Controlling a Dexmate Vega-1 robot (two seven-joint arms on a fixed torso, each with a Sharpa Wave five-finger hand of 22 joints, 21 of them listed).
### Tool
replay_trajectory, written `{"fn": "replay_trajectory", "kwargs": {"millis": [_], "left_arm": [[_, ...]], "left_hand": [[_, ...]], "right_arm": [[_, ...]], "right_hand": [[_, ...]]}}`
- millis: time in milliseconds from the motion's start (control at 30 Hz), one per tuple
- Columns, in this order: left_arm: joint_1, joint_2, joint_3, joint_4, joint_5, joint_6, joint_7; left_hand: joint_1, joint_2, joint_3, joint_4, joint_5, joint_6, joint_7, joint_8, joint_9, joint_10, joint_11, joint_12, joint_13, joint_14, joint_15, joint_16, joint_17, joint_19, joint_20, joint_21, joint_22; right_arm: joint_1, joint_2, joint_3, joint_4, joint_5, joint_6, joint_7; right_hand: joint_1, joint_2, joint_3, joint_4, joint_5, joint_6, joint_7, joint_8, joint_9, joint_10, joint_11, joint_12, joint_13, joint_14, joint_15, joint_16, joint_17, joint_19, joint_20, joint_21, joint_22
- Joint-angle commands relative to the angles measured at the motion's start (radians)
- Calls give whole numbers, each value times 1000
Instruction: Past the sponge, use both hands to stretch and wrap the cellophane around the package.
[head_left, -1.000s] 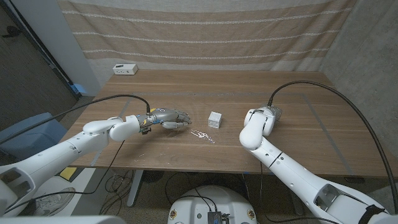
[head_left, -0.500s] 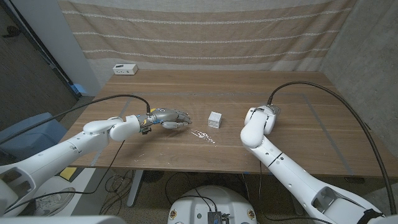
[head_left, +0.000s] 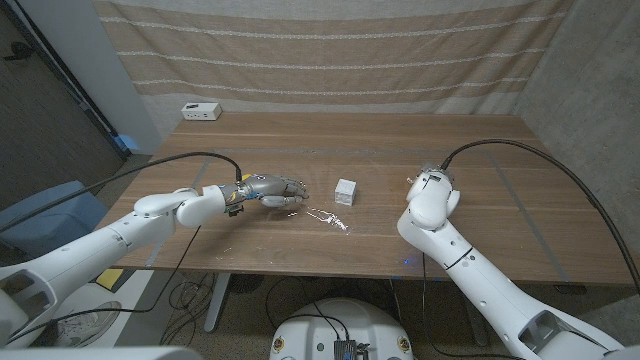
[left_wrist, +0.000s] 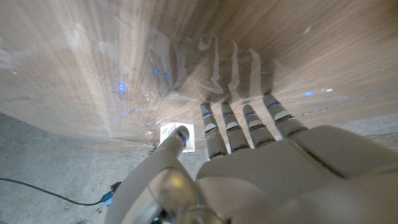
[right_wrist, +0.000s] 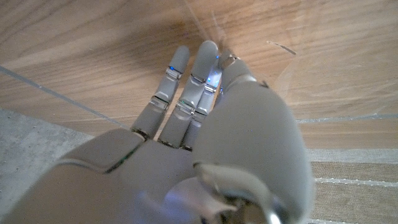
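— We take this for a lab or test room, not a home. The wooden table (head_left: 300, 135) stands alone on metal legs against a hung striped cloth backdrop (head_left: 330, 45) that covers the wall.

— We agree. Black cables (head_left: 190, 290) trail loose on the floor under the table, and a thick cable (head_left: 540, 165) runs along the robot's arm. A small white box (head_left: 201, 111) sits at the table's far corner. We see bare grey walls to either side.

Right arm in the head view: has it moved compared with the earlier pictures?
Yes. The right arm has shifted to the right, away from the package, which has stayed in place on the table.
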Motion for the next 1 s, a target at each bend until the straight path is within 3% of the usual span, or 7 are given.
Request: {"fn": "replay_trajectory", "kwargs": {"millis": [33,233,400,633,867,1000], "left_arm": [[8,7,-4,-13,1,7,0],[5,6,-3,-13,4,3,-2],[3,5,-3,-13,5,2,-5],[1,3,-3,-14,6,1,-4],[8,6,-6,-22,5,9,-5],[11,6,-7,-24,3,11,-4]], "left_hand": [[1,12,7,-3,2,3,-2,10,1,-1,0,0,3,-4,-66,-3,-1,3,3,-1,1],[1,11,9,-3,2,3,-2,10,1,0,0,1,3,-4,-66,-3,-1,3,3,-2,1],[2,11,10,-4,1,2,-1,10,1,-1,1,1,3,-4,-65,-3,-1,3,3,-3,1],[2,10,11,-4,1,5,-2,11,1,0,0,1,3,-4,-66,-3,-1,4,3,-4,1],[2,10,13,-5,1,4,-2,11,1,-1,-1,1,3,-4,-64,-2,-1,4,4,-4,1],[2,10,13,-5,1,7,-2,12,1,0,-2,1,3,-3,-62,-2,-1,4,4,-5,1]], "right_arm": [[-52,-14,149,-103,619,17,-312],[-66,-55,207,-136,853,56,-382],[-76,-101,264,-138,1065,125,-383],[-33,-222,237,-100,1292,245,-340],[-32,-271,234,-66,1464,388,-366],[-59,-278,252,-29,1556,534,-364]], "right_hand": [[20,19,6,15,-13,39,8,17,5,52,-10,19,-3,34,-30,-7,5,19,3,22,5],[28,21,11,14,-21,32,15,13,6,45,-1,24,7,35,-30,-16,13,10,6,29,5],[37,24,17,13,-28,18,16,6,6,33,1,28,20,34,-30,-22,24,1,8,35,6],[43,27,23,15,-39,-5,18,-5,6,22,0,35,34,34,-30,-30,40,-16,13,43,6],[45,28,26,17,-47,-17,23,-11,6,18,0,37,38,30,-30,-37,54,-26,13,50,5],[46,28,27,17,-50,-19,22,-13,6,17,-1,37,38,29,-30,-39,59,-30,11,52,5]]}}
